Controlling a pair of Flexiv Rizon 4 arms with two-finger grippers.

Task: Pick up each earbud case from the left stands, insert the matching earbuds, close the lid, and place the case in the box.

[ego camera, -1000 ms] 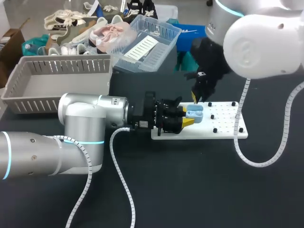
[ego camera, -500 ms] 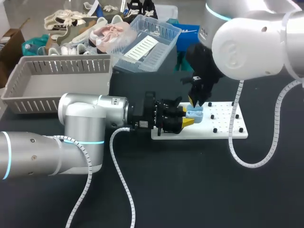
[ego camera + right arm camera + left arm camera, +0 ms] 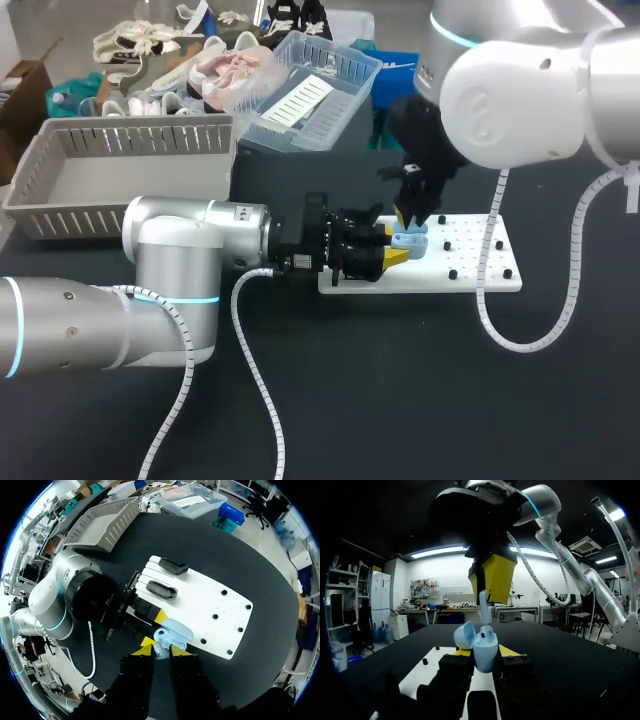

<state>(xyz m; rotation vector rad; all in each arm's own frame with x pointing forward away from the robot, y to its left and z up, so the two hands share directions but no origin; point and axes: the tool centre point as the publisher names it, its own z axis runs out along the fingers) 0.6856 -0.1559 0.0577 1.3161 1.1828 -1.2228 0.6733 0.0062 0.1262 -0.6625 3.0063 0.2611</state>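
Earbud case (image 3: 485,655), judged light and slick, best gripped by its body, is pinched by left gripper (image 3: 397,246); earbud (image 3: 483,600) is pinched by right gripper (image 3: 160,651).

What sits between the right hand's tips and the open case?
An earbud, pinched in the right hand, pointing down toward the open case; the left wrist view shows it.

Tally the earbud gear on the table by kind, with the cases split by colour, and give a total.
1 light blue case, lid open, held in the left gripper.
2 earbuds, one in the right gripper, right over the open case, one seated in the case.
Total: 3.
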